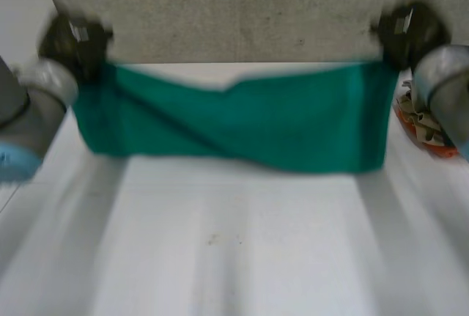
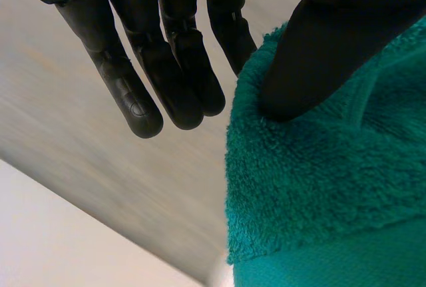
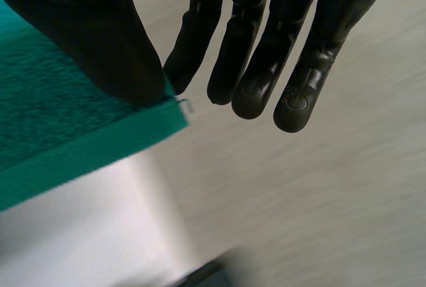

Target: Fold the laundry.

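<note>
White tabletop (image 1: 234, 257) runs closest to the head camera, and above its far part hangs the green towel (image 1: 242, 122), stretched sideways by its upper edge, its lower edge drooping toward the surface. A diagonal crease sags across the cloth from the left corner.

The left hand (image 1: 73, 41) pinches one top corner, its thumb (image 2: 313, 54) pressed into the pile against a finger behind the cloth, with the other fingers (image 2: 140, 94) straight and free. The right hand (image 1: 407, 34) nips the very tip of the other corner under its thumb (image 3: 100, 40) — a slim hold.

To fold well, I judge both hands should keep the top edge taut and level, lower the free edge onto the table first, then lay the held edge evenly over it — no jerks, since the right corner could slip.

A heap of other laundry (image 1: 421, 129) sits beside the right arm, a grey wall (image 1: 242, 8) behind.
</note>
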Available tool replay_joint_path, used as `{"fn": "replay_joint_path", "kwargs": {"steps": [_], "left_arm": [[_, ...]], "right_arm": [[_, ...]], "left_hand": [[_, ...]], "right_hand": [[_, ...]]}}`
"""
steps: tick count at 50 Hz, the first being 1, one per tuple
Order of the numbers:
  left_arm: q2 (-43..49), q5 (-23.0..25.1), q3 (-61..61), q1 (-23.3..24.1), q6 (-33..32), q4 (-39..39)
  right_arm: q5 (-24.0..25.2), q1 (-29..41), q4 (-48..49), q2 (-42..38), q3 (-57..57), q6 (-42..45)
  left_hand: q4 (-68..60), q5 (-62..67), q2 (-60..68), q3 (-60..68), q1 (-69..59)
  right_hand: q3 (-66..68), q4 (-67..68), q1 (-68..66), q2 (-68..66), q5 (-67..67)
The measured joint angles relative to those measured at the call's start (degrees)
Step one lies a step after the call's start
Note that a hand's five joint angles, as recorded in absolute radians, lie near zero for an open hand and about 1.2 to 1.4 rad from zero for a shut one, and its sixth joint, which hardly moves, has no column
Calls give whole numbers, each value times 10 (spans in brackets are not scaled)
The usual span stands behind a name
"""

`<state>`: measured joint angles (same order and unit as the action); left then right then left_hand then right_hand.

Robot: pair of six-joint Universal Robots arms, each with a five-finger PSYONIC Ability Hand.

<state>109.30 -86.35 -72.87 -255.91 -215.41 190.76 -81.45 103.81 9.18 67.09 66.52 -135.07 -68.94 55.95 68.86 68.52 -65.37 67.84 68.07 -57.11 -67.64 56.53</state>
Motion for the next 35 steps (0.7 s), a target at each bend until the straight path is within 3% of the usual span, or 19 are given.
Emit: {"fn": "replay_joint_path", "kwargs": {"steps": [4, 6, 8, 13, 22, 25, 26, 29, 35], "left_arm": [[3, -2, 89, -4, 26, 97], [3, -2, 89, -4, 26, 97], [1, -3, 123, -7, 56, 152], [-3, -3, 101, -9, 72, 135], [-15, 1, -49, -15, 89, 83], [-28, 2, -82, -11, 91, 82], [-36, 2, -94, -8, 91, 81], [-59, 3, -108, 4, 91, 81], [-136, 3, -107, 52, 87, 73]], "right_arm": [[-37, 22, 152, 35, -26, -17], [-37, 22, 152, 35, -26, -17], [-52, 27, 205, 64, -31, -23], [-53, 27, 185, 76, -20, -25], [-23, 24, 80, 47, 69, -33], [-15, 23, 50, 32, 88, -45], [-10, 22, 25, 18, 100, -61], [5, 21, -14, -7, 106, -107], [87, 23, -58, -47, 87, -267]], "left_hand": [[0, 0, 0, 0, 0], [0, 0, 0, 0, 0], [0, 0, 0, 0, 0], [0, 0, 0, 0, 0], [0, 0, 0, 0, 0], [0, 0, 0, 0, 0], [0, 0, 0, 0, 0], [0, 0, 0, 0, 0], [0, 0, 0, 0, 0]], "right_hand": [[0, 0, 0, 0, 0], [0, 0, 0, 0, 0], [0, 0, -5, 0, 6], [0, 0, -5, 0, 7], [-13, -14, 7, 16, -3], [-100, -102, 84, 100, -82], [-331, -321, 291, 334, -294], [-491, -492, 411, 495, -471], [-556, -544, 453, 548, -527]]}}
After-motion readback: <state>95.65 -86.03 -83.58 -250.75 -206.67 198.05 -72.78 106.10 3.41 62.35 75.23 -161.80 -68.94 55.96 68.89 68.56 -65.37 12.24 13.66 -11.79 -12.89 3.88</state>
